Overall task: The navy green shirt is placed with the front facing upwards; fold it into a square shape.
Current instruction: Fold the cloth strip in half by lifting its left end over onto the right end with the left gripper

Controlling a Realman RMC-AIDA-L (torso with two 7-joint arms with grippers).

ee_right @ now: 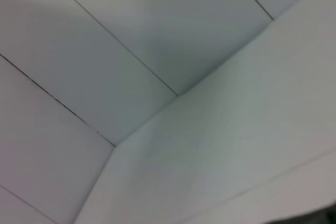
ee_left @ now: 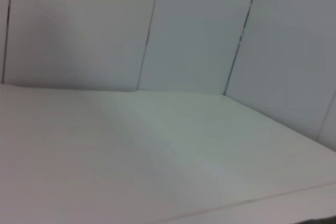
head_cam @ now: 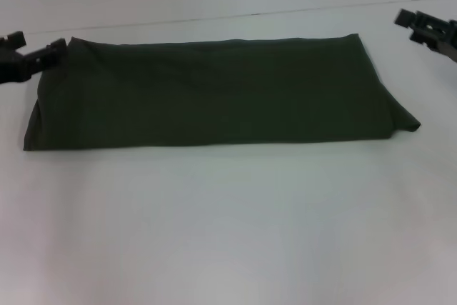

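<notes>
Dark olive green shirt [head_cam: 214, 94], folded band, long axis left-to-right on table [head_cam: 228, 233]; left gripper's fingers open, right gripper's fingers' state unclear.

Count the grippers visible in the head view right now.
2. The left gripper sits at the far left corner of the folded dark olive-green cotton shirt. The right gripper hangs at the far right, apart from the shirt.

Surface [head_cam: 214, 233]: plain white, evenly lit | Far edge: meets pale wall [ee_left: 199, 30] | Wall: panelled, thin dark vertical seams
</notes>
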